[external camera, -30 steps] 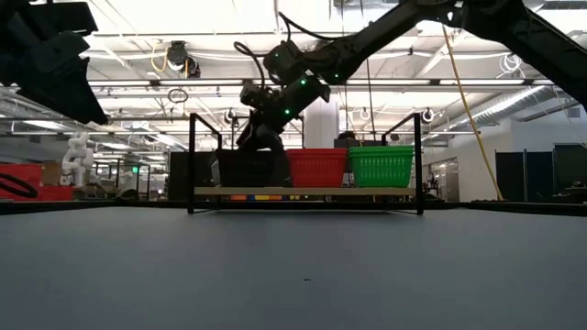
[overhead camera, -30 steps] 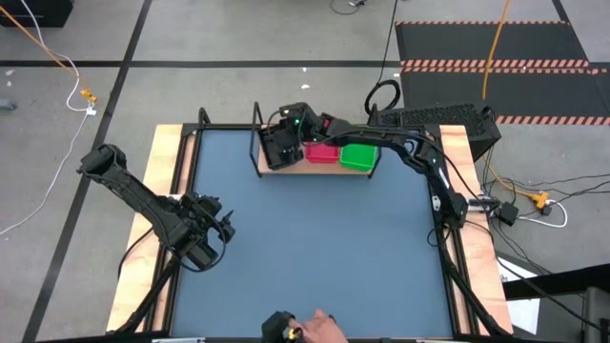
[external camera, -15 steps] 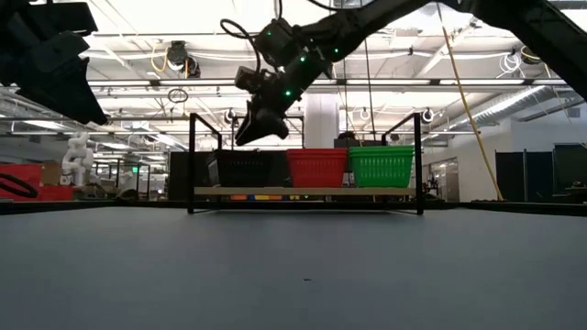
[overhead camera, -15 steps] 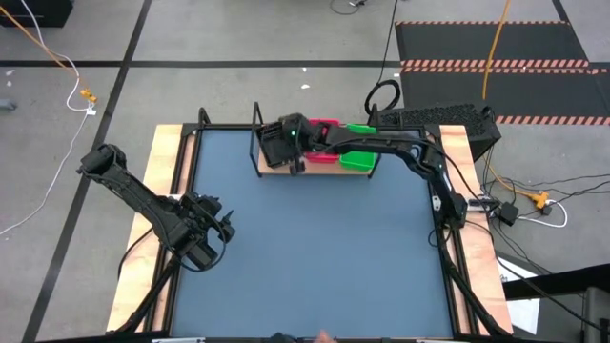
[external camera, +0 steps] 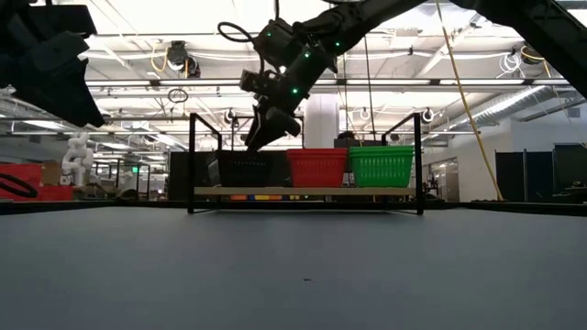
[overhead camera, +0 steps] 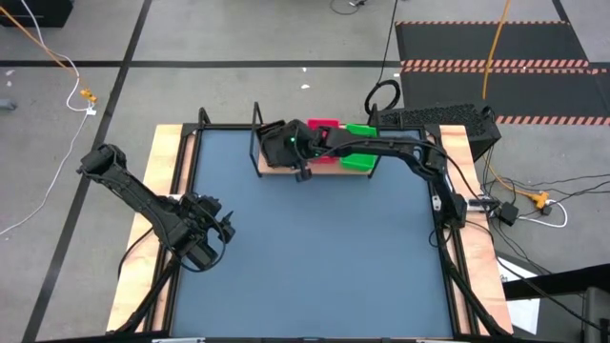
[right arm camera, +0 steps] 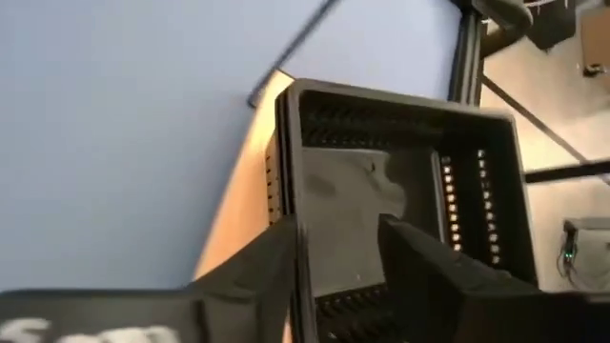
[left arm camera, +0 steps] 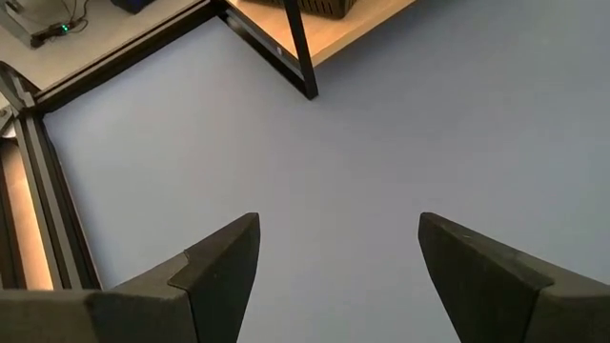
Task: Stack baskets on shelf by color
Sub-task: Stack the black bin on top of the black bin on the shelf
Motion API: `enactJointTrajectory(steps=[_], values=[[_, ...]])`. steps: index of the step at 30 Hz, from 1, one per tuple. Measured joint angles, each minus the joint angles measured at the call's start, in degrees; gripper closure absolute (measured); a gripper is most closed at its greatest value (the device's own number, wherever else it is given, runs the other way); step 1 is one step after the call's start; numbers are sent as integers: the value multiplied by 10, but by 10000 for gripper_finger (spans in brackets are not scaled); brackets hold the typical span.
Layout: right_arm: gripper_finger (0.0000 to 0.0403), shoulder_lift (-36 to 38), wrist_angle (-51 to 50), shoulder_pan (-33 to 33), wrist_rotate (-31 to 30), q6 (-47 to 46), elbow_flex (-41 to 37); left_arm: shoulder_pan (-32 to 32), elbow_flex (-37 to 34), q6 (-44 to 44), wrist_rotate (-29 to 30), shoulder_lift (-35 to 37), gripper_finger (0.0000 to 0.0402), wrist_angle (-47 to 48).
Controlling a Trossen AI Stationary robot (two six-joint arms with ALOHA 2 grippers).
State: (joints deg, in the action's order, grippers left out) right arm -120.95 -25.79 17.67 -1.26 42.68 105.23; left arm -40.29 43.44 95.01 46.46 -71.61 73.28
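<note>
One black basket point(right arm camera: 400, 219) sits on the shelf point(external camera: 307, 192) just below the right claw point(external camera: 260, 137), seemingly empty, fingers parted.

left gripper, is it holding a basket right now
No, the left gripper is open over bare blue tabletop, nothing between its fingers.

The black perforated plastic basket point(right arm camera: 400, 191) just below the right gripper's dark matt fingers point(right arm camera: 434, 272) looked smooth with a faint sheen. It sat on the pale, matt wood shelf board point(right arm camera: 243, 200) framed in black metal. Ahead of the left gripper's fingers point(left arm camera: 224, 262), the blue-grey tabletop point(left arm camera: 381, 143) looked smooth and matt.
</note>
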Motion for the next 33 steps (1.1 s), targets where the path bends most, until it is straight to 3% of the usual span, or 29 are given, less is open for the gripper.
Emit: enactJointTrajectory(steps=[6, 13, 33], values=[[201, -10, 25, 18, 39, -24, 0, 0, 0, -2, 0, 0, 117, 0], [198, -17, 50, 18, 59, -30, -25, 0, 0, -2, -1, 0, 117, 0], [349, -16, 50, 10, 59, -163, -37, 0, 0, 0, -1, 0, 117, 1]])
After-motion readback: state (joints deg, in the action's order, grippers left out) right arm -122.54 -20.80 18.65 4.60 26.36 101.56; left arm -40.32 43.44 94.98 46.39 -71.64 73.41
